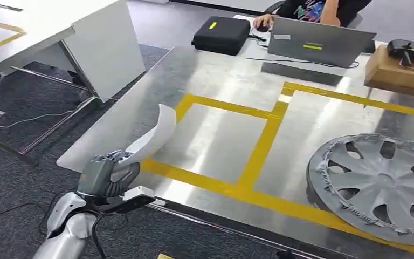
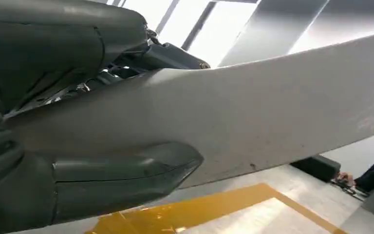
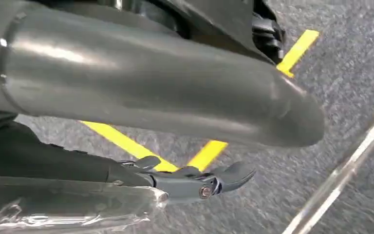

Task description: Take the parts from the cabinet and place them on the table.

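Left robot hand (image 1: 107, 174): I saw it gripping the curved white part (image 1: 152, 136), thumb (image 2: 126, 168) pressed along its face.
White part: held tilted above the near left corner of the metal surface (image 1: 215, 70).
Right robot hand (image 3: 165, 97): hanging over carpet; fingers apart, holding nothing.
Hubcap (image 1: 377, 183): lying on the surface's right side.

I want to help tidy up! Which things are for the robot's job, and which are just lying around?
For the job:
white curved part, held by the left robot hand
grey hubcap
metal table

Just lying about:
black case
laptop
cardboard box
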